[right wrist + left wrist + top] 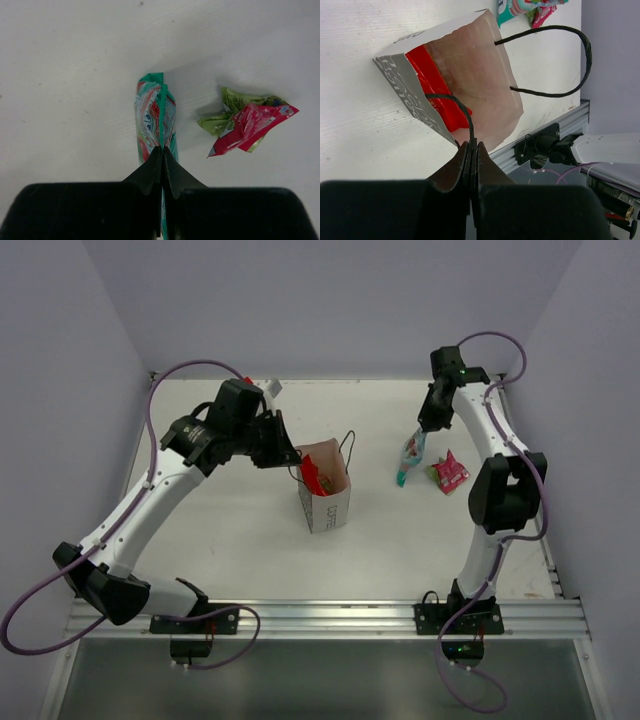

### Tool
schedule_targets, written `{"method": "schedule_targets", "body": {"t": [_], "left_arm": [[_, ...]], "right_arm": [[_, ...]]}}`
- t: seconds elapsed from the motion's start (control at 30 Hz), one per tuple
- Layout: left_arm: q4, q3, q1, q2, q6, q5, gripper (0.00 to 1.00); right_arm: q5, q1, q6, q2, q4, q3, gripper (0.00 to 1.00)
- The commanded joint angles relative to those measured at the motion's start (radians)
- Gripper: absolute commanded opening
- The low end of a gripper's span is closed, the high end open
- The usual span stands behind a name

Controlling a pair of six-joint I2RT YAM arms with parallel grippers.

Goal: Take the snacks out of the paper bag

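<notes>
Pinching the teal packet (pixel 156 117) by its top edge, the right gripper (pixel 162 152) has its fingers fully closed on the foil. The packet hangs edge-on over the table, to the right of the paper bag (pixel 328 505); whether its lower end touches the surface I cannot tell. Just right of it lies the small pink-red packet (pixel 252 122), crumpled, with green foil showing beneath it. The left gripper (pixel 471 147) has its fingers shut tight on the bag's left-hand black loop handle (pixel 470 127). The bag stands upright near the middle of the table with its mouth open. A bright red packet (pixel 432 82) sits inside, toward the bag's left side.

The step in hand looks like setting down the teal packet, which would put two snacks out with at least one left in the bag. Next, I judge, the right fingers need to open and release the teal packet beside the pink-red one. That arm then needs to travel left to the bag's mouth and reach down for the red packet, with the left arm holding the handle so the light bag neither tips nor lifts.

The table (pixel 220 530) is matte white with a few faint specks. An aluminium rail (pixel 330 618) runs along its near edge, and plain pale lilac walls (pixel 330 310) close in the left, far and right sides.
</notes>
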Motion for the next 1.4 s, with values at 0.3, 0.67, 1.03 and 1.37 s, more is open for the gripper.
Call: {"method": "schedule_targets", "body": {"t": [0.3, 0.67, 1.03, 1.37], "left_arm": [[0.047, -0.046, 0.014, -0.052, 0.018, 0.044, 0.00], [0.052, -0.094, 0.016, -0.089, 0.012, 0.034, 0.00], [0.067, -0.149, 0.014, -0.114, 0.003, 0.053, 0.00], [0.065, -0.174, 0.014, -0.123, 0.001, 0.050, 0.00]], "right_arm": [[0.187, -0.005, 0.000, -0.235, 0.042, -0.294, 0.50], [0.120, 0.124, -0.038, -0.492, 0.019, -0.389, 0.54], [0.169, 0.483, -0.025, -0.492, -0.171, 0.009, 0.49], [0.206, 0.663, -0.129, -0.310, -0.262, 0.350, 0.28]]}}
